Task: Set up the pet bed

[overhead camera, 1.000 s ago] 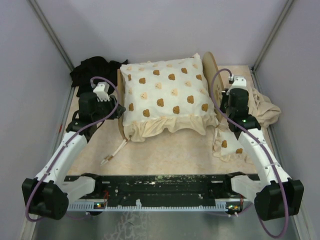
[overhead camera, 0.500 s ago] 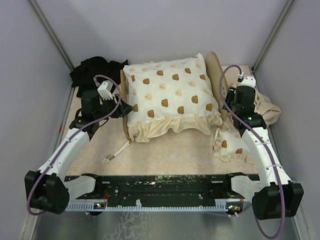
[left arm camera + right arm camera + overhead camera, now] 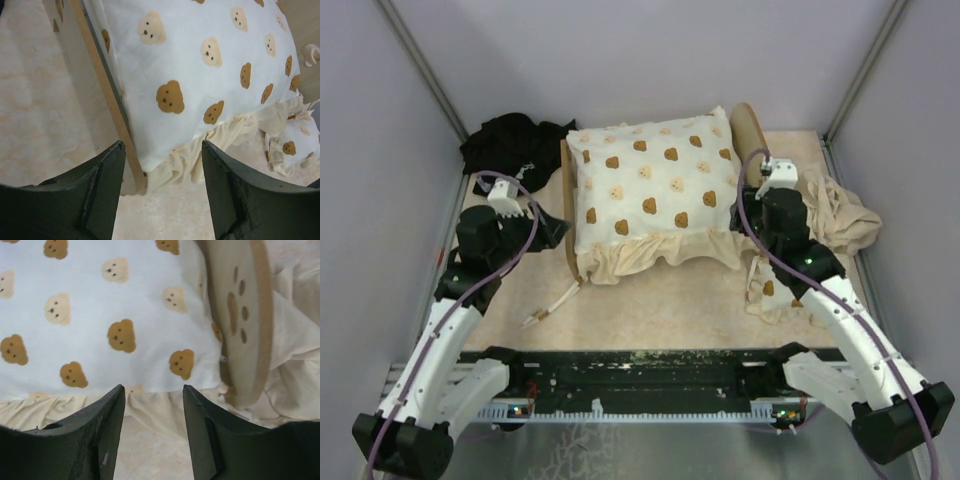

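The pet bed's light-wood frame stands at the table's middle, its rounded headboard (image 3: 748, 128) on the right and its footboard (image 3: 567, 215) on the left. A paw-print cutout shows in the headboard (image 3: 240, 315). A cream frilled cushion (image 3: 660, 190) with brown bear prints lies over the bed and hides the mattress. My left gripper (image 3: 552, 232) is open just off the footboard (image 3: 107, 100), nothing between its fingers (image 3: 100, 190). My right gripper (image 3: 742, 222) is open beside the cushion's (image 3: 100, 315) right front corner, also empty.
A small matching cushion (image 3: 775, 290) lies by the right arm, and a plain beige cloth (image 3: 840, 215) is bunched behind it. A black cloth (image 3: 510, 140) sits at the back left. A thin pale cord (image 3: 548, 305) lies on the table in front of the footboard.
Both grippers have opened and risen a little. The bed with its cushion shifted slightly right, then stayed put.
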`<state>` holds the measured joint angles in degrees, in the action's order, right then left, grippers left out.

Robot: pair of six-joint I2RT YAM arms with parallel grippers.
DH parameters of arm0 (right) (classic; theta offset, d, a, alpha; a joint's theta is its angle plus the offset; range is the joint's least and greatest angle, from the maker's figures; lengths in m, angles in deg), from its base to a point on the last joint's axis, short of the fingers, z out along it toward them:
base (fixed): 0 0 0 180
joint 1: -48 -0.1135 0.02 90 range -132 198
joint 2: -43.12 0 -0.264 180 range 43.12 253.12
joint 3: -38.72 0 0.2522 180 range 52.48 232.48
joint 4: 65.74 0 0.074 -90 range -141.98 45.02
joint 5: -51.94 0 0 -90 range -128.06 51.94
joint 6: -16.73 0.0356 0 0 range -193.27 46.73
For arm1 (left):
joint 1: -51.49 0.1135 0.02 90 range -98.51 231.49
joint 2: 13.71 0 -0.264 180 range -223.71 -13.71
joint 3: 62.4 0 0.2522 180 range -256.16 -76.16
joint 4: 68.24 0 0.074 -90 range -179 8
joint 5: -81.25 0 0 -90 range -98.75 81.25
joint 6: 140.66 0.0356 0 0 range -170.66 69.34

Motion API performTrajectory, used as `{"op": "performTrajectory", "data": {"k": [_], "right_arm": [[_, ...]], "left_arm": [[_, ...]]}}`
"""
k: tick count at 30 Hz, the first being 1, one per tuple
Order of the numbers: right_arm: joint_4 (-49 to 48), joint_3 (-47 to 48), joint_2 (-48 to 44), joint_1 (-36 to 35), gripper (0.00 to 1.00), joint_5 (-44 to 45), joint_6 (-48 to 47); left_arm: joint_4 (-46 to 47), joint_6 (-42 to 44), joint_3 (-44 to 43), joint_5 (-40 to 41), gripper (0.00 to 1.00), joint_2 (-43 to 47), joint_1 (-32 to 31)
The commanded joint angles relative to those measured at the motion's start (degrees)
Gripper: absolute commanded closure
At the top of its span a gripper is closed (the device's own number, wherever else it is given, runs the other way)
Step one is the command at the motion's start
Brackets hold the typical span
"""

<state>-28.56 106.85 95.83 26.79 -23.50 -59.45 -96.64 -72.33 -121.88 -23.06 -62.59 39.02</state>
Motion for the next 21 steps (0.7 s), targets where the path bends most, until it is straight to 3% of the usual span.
{"op": "performTrajectory", "data": {"k": [1,5,10,16,21], "right_arm": [[-4.97,-1.35,-0.71,-7.91,0.50,3.41,3.55],[-13.72,-3.99,1.52,-21.86,0.50,7.08,3.62],[-24.62,-2.52,11.99,-35.63,0.50,12.19,-2.83],[-32.76,3.11,26.61,-43.94,0.48,15.02,-5.77],[-27.31,9.87,37.43,-46.44,0.48,18.97,5.34]], "left_arm": [[-2.39,-5.21,3.69,1.70,0.31,3.55,0.89],[-0.77,-8.23,6.71,-1.91,0.34,3.54,3.31],[0.18,-10.75,8.19,-5.18,0.36,3.20,7.00],[0.61,-11.49,10.53,-9.10,0.39,3.12,9.82],[0.10,-10.44,12.60,-10.13,0.39,2.26,10.01]]}}
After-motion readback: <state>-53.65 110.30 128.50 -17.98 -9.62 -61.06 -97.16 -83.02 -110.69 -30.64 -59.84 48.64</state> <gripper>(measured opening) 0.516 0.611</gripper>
